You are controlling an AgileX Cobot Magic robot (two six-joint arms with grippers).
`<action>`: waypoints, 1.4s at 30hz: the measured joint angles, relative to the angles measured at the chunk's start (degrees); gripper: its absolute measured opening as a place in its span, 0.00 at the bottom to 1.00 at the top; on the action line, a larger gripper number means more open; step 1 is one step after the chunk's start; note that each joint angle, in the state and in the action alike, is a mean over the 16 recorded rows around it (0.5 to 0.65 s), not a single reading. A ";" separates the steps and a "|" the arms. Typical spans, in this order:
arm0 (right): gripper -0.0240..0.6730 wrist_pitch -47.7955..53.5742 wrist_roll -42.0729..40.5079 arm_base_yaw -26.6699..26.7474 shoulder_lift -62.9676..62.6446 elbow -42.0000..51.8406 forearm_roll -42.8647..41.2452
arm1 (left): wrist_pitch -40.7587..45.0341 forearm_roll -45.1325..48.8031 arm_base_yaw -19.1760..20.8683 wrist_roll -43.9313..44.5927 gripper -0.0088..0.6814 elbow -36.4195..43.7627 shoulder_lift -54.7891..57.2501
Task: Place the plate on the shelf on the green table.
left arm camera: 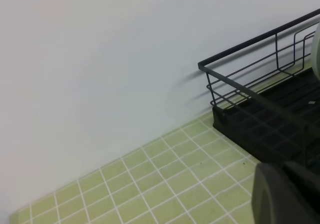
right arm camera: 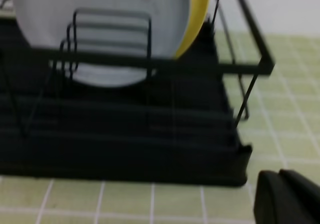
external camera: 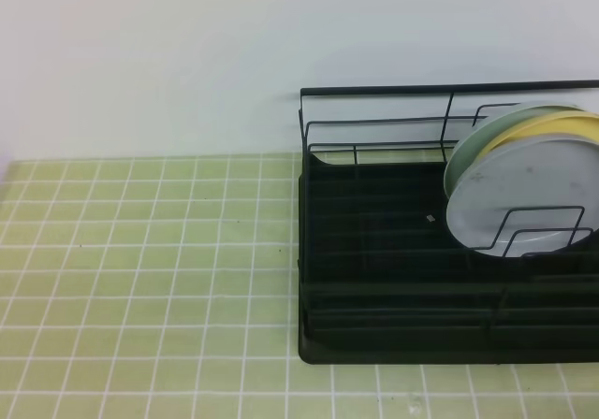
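1. Exterior high view shows the shelf (external camera: 374,279), a black wire rack with a tray bottom, sitting on the green table (external camera: 140,251) at the right side.
2. Inside the shelf, the plate (external camera: 524,195) stands on its edge, leaning back among the wire dividers at the right end.
3. A yellow plate (external camera: 552,127) stands right behind it, touching it, with a pale plate edge behind that.
4. The rest of the shelf tray is bare black.
5. The shelf's back rail is close to the white wall (external camera: 187,54).
6. Green tiles stretch wide to the left and in front of the shelf.
7. The left gripper (left arm camera: 287,194) and right gripper (right arm camera: 287,196) peek in as dark shapes, both closed with nothing in them.
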 joint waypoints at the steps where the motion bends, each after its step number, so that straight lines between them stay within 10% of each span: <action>1: 0.03 0.11 1.27 -0.18 0.00 0.44 -0.88 | 0.00 0.00 0.00 0.00 0.01 0.00 0.00; 42: 0.03 -1.31 8.45 -0.29 -0.04 1.54 -7.62 | 0.01 2.66 0.14 1.32 0.01 0.04 0.00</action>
